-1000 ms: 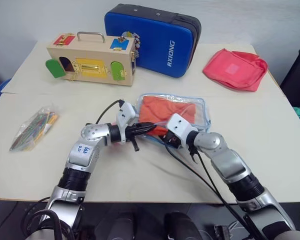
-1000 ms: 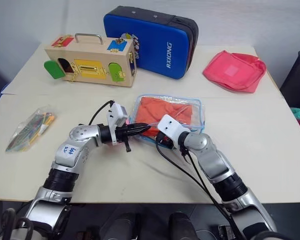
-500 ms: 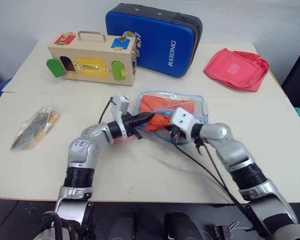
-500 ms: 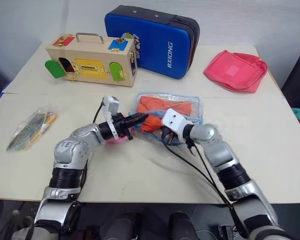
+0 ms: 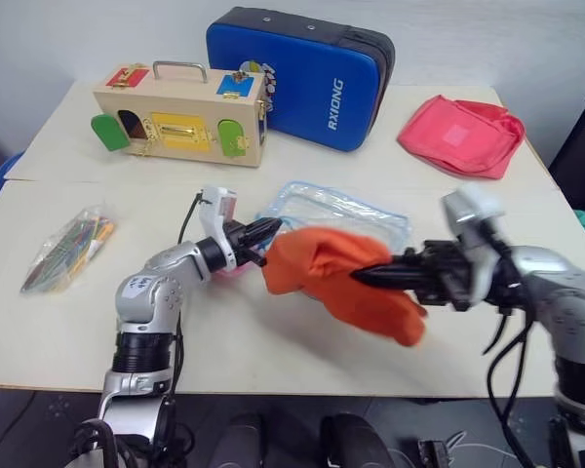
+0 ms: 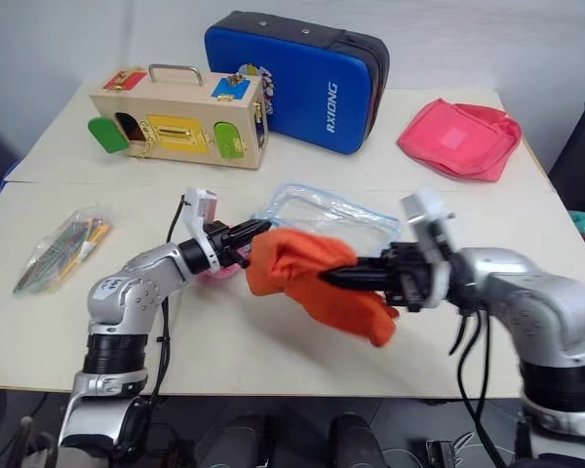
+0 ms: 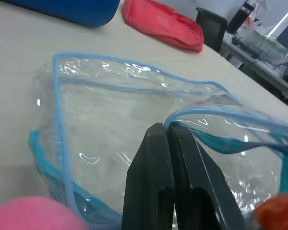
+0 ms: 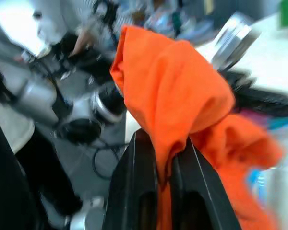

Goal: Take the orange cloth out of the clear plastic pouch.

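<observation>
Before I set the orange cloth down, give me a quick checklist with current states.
1. Orange cloth clamped in right claw: ok, fabric pinched between its fingers.
2. Cloth fully clear of the clear plastic pouch: ok, pouch looks empty in the left wrist view.
3. Left claw holding the pouch's blue edging: ok, shut on it.
4. Cloth hanging free of the table: cannot tell, lower end hangs low.
5. Bare table space to drop the cloth: ok, open area near the front edge.

The orange cloth (image 5: 343, 278) hid the near edge of the clear plastic pouch (image 5: 343, 212). A small pink object (image 7: 31, 213) was cut off by the frame and blurred.
</observation>
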Controlling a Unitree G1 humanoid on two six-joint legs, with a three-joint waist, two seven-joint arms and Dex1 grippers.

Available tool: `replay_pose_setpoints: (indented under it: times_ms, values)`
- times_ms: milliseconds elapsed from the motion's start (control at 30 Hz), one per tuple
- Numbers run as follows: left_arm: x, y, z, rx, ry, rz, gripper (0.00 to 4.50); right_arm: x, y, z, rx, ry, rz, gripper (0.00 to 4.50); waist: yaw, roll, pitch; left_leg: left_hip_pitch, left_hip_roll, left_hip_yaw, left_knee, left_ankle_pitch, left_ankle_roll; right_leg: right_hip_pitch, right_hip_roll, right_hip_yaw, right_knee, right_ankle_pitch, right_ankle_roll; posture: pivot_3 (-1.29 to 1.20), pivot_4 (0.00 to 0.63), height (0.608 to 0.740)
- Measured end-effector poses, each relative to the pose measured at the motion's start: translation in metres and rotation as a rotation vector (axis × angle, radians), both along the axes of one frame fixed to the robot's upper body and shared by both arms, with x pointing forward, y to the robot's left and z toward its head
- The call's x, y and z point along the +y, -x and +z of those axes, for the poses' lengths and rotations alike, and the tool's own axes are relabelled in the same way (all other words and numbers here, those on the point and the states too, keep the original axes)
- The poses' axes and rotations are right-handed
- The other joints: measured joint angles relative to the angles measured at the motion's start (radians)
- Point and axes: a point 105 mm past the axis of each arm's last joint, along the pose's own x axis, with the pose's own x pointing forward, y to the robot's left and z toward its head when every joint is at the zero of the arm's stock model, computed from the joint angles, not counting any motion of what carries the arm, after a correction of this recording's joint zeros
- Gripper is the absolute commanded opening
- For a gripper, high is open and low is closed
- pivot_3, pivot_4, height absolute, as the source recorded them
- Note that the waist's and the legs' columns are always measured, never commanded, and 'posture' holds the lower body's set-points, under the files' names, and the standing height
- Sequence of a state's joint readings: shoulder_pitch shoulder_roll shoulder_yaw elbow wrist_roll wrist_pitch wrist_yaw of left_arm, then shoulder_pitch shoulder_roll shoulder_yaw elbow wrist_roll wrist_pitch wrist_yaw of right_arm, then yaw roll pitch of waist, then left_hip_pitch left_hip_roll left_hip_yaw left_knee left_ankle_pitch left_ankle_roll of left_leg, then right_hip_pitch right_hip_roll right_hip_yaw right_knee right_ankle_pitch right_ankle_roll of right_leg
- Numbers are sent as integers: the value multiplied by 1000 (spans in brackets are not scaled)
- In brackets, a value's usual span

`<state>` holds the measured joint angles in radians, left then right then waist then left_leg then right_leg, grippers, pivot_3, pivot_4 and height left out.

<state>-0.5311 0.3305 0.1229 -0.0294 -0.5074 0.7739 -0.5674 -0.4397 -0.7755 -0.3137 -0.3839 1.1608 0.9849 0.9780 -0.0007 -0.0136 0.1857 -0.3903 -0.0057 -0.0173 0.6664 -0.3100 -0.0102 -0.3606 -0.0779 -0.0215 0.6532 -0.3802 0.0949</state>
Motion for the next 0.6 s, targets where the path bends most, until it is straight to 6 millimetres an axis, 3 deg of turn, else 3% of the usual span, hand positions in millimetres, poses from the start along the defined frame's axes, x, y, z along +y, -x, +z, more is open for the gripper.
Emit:
replay_pose_setpoints:
  times_ms: [167, 267, 367, 500, 533, 600]
  values:
    - [26, 2, -4, -39, -91, 40, 0, -80, -21, 54, -267, 97, -431, 16, 2, 0, 0, 1, 0, 1, -1, 0, 1, 1, 0, 1, -1, 0, 0, 0, 150, 740]
    - [34, 1, 3, -82, -105, 55, 0, -122, -40, 59, -521, 298, -644, 16, 2, 0, 0, 1, 0, 2, -1, 0, 1, 1, 0, 2, -1, 0, 0, 0, 150, 740]
    - [39, 3, 4, -111, -138, 50, 0, -159, -57, 24, -673, 575, -717, 16, 0, 0, 0, 2, 0, 3, -2, 0, 2, 1, 0, 2, -2, 0, 0, 0, 150, 740]
    - [39, 5, -6, -118, -188, 47, 0, -185, -66, -57, -599, 812, -643, 16, -3, 0, 0, 2, 1, 5, -2, 0, 2, 0, 0, 3, -1, 0, 0, 0, 150, 740]
    - [37, 5, -9, -113, -186, 48, 0, -185, -66, -77, -573, 824, -619, 709, -4, 0, 0, 2, 1, 5, -1, 0, 1, 0, 0, 3, 0, 0, 0, 0, 150, 740]
    - [32, 6, -12, -106, -175, 53, 0, -182, -64, -109, -528, 818, -576, 1284, -4, 0, 0, 3, 1, 5, -1, 0, 1, 0, 0, 3, 0, 0, 0, 0, 150, 740]
